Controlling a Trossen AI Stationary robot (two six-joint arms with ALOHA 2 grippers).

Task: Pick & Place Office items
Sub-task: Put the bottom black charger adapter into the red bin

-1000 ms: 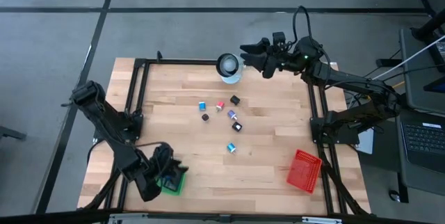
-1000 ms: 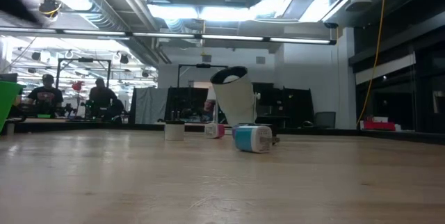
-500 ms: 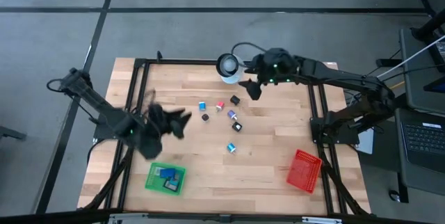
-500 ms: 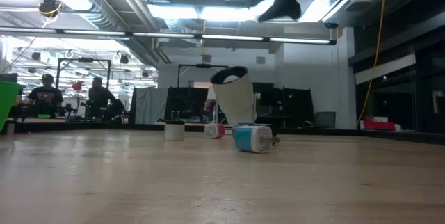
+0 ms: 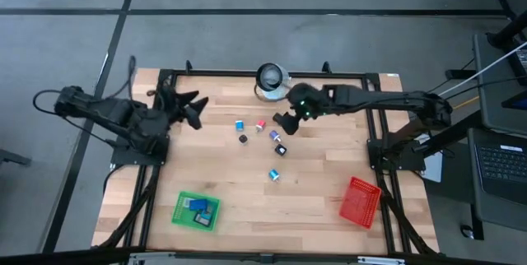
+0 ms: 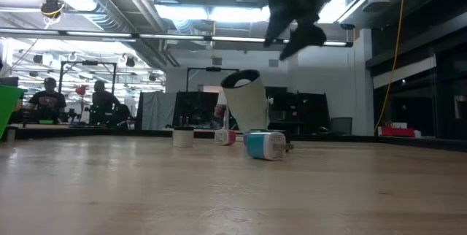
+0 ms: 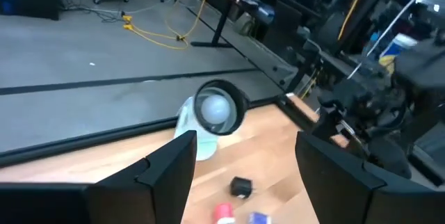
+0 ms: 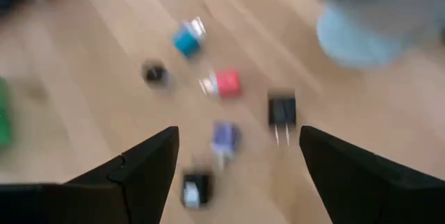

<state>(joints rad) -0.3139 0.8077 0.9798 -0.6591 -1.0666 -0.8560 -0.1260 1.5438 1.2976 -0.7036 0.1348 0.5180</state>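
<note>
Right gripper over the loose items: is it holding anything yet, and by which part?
Nothing is held. The right gripper hangs open above the scattered office items, fingers apart with items on the table between them in its wrist view. The left gripper is open and empty too.

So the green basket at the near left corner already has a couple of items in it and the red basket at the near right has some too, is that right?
Not quite. The high view shows the red basket with nothing in it. The green basket at the near left does hold a couple of blue and dark items, so that part stands.
</note>
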